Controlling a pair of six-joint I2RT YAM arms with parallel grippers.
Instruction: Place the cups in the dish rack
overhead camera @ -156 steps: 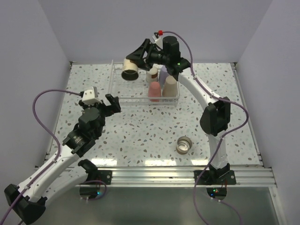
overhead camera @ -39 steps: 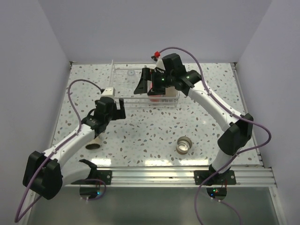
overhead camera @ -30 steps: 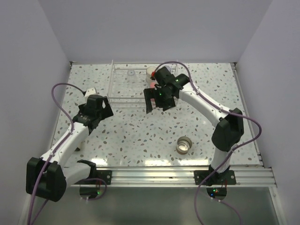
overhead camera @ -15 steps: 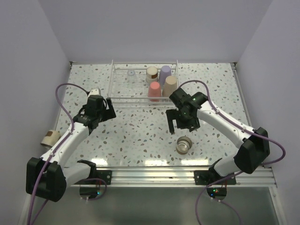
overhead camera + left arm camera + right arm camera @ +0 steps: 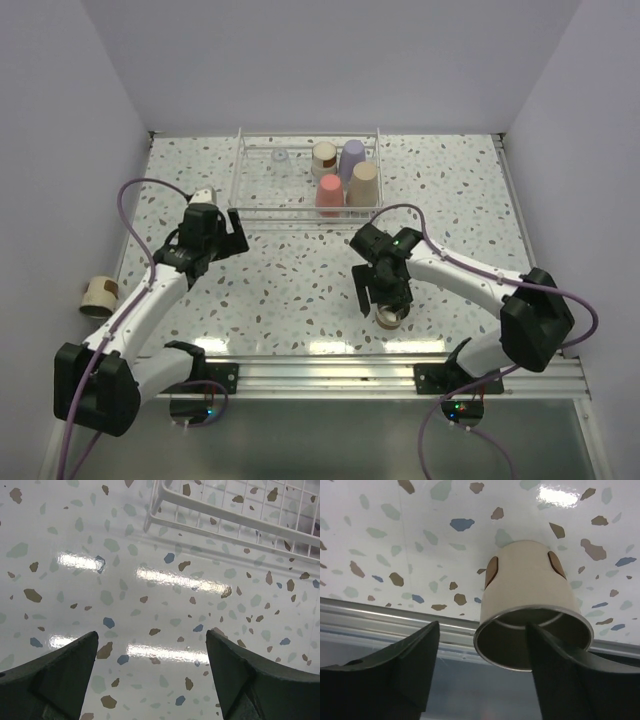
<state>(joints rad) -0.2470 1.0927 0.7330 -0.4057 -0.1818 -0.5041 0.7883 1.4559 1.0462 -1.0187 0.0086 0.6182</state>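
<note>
The right tool point(image 5: 482, 650), wide and empty, is hovering right over the silvery-rimmed cup point(image 5: 525, 590), which is standing by the near edge of the bench point(image 5: 290, 285), mouth toward the tool. The left tool point(image 5: 150, 647), also wide, is hovering well left, beside the dish rack point(image 5: 300, 212).

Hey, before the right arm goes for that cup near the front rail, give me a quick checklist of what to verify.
1. Right tool open: ok, jaws wide apart.
2. Cup lined up: cannot tell, one finger crosses its mouth, inside or in front unclear.
3. Cup posture: ok, upright, mouth up.
4. Dish rack room: ok, left half holds only the clear cup.
5. Left tool clear: ok, open and empty near the rack's corner.
6. Stray cup: not ok, lying by the left wall.
</note>
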